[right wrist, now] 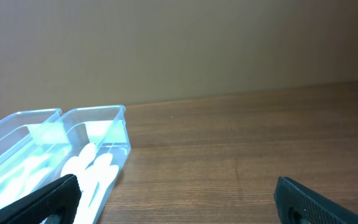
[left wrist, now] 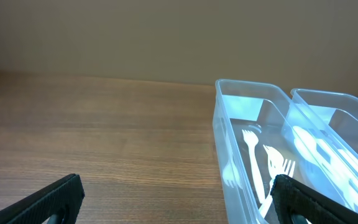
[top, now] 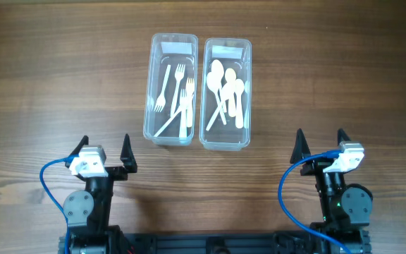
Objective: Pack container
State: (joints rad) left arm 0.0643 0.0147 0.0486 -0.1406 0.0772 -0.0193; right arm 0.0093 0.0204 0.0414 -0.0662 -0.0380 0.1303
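Black arms (top: 90, 203), white camera housings (top: 89, 161), blue cables (top: 44, 176), pointed jaws

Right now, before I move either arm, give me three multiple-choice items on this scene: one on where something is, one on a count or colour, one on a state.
1. Where are the spoons?
A. in the right box
B. in the left box
C. loose on the table

2. How many clear boxes stand on the table?
A. one
B. two
C. three

3. How are the two grippers?
A. both shut on cutlery
B. left open, right shut
C. both open and empty

Answers:
1 A: the spoons lie in the right box, while the forks lie in the left box.
2 B: only those two boxes show, side by side.
3 C: the left gripper and right gripper have their jaws spread with nothing between them, short of the boxes.
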